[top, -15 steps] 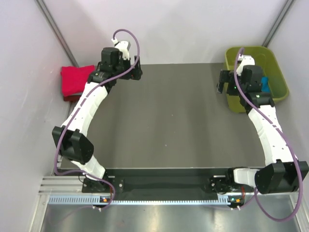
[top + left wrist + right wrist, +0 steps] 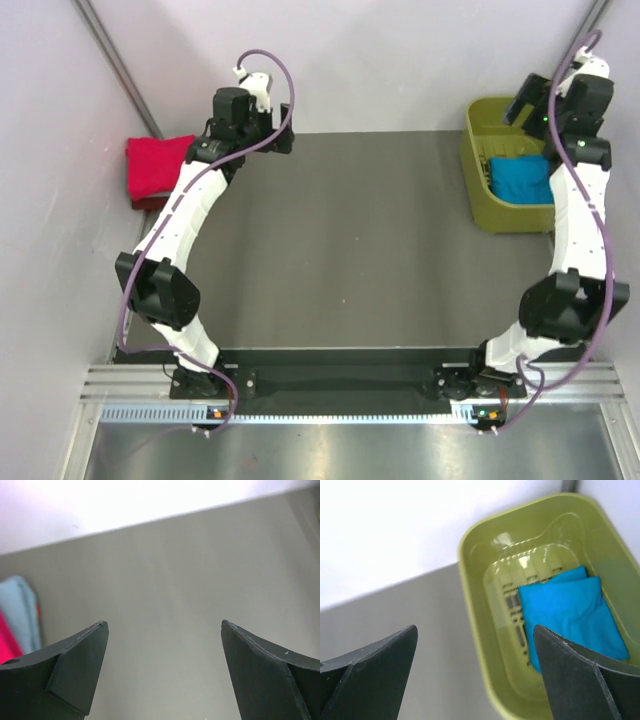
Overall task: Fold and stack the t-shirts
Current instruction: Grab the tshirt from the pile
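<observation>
While I hang over the flat grey table (image 2: 350, 250), the smooth, round-cornered green plastic basket (image 2: 478, 190) holds the soft folded blue shirt (image 2: 522, 180). The red shirt (image 2: 155, 165) lies far left. My left gripper (image 2: 164, 626) and right gripper (image 2: 475, 629) are spread wide, holding nothing.

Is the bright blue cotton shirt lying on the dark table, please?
No, the bright blue cotton shirt lies inside the olive-green plastic basket.

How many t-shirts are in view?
3: a red one at the far left, a pale blue one beside it, a teal one in the basket. More may be hidden.
</observation>
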### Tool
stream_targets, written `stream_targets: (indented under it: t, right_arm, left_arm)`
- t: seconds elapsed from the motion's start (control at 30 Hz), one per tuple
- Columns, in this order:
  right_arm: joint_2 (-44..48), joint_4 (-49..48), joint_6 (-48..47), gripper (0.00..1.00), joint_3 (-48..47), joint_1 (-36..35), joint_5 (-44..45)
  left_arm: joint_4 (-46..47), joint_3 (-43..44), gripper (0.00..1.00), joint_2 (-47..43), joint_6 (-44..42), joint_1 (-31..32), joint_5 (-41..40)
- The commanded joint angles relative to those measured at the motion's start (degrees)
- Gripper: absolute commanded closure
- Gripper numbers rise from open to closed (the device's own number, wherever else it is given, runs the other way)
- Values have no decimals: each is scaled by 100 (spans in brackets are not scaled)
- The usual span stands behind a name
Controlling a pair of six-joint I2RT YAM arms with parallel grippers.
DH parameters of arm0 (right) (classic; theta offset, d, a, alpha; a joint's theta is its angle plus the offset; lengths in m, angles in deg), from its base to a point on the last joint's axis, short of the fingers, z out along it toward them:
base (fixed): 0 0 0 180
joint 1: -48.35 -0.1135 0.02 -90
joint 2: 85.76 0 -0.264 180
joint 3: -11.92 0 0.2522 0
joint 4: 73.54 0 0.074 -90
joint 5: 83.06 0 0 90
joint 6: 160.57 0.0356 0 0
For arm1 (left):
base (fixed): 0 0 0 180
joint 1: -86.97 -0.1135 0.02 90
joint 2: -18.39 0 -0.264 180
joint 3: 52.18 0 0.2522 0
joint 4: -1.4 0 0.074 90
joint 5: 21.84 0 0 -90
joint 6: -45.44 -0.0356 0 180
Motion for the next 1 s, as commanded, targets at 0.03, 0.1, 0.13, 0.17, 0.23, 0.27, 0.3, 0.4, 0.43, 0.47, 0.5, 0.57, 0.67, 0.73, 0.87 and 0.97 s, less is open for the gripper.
stream_targets:
  t: [0.03,0.1,0.13,0.17,0.23,0.27,0.3,0.4,0.43,0.47,0.5,0.57,0.67,0.73,0.87,0.97]
  right_arm:
    - [-923,-61,592,0,-520,545,-583]
    - [-1335,-113,452,0,-609,791,-758]
    - [-1477,-114,417,0,-740,844,-794]
    - [-1618,-96,399,0,-811,957,-864]
    - [-1970,-87,364,0,-943,1063,-1171]
    - [-2075,-96,294,0,-978,1125,-1224]
    - [-2259,-96,241,0,-987,1143,-1199]
    - [-2619,-105,-57,0,-943,1178,-1085]
    - [-2717,-96,-215,0,-952,1187,-1032]
    - [-2813,-87,-277,0,-961,1187,-979]
    - [-3015,-122,-365,0,-987,1187,-970]
    - [-3218,-166,-427,0,-1031,1170,-961]
    - [-3596,-201,-611,0,-1259,1099,-777]
    - [-3886,-210,-804,0,-1487,1038,-514]
    - [-4343,-272,-1112,0,-1795,941,-145]
    - [-4642,-281,-1455,0,-1971,827,-73]
  left_arm:
    - [338,350,1,33,-172,1,-579]
    - [303,367,1,68,-190,1,-571]
    - [294,367,1,86,-181,1,-553]
    - [259,332,1,95,-172,1,-431]
    - [241,289,1,95,-181,1,-343]
    - [233,236,1,86,-164,1,-325]
    - [233,192,1,86,-155,1,-325]
    - [198,95,1,77,-102,1,-98]
    - [197,69,1,86,-102,1,-44]
    - [197,16,1,69,-111,1,9]
    - [171,-36,1,51,-93,1,70]
    - [145,-72,1,42,-84,1,106]
    - [74,-133,1,-2,-93,1,141]
    - [22,-195,1,-28,-67,1,176]
    - [-31,-283,2,-37,-67,1,317]
    - [-31,-292,3,-72,-102,1,422]
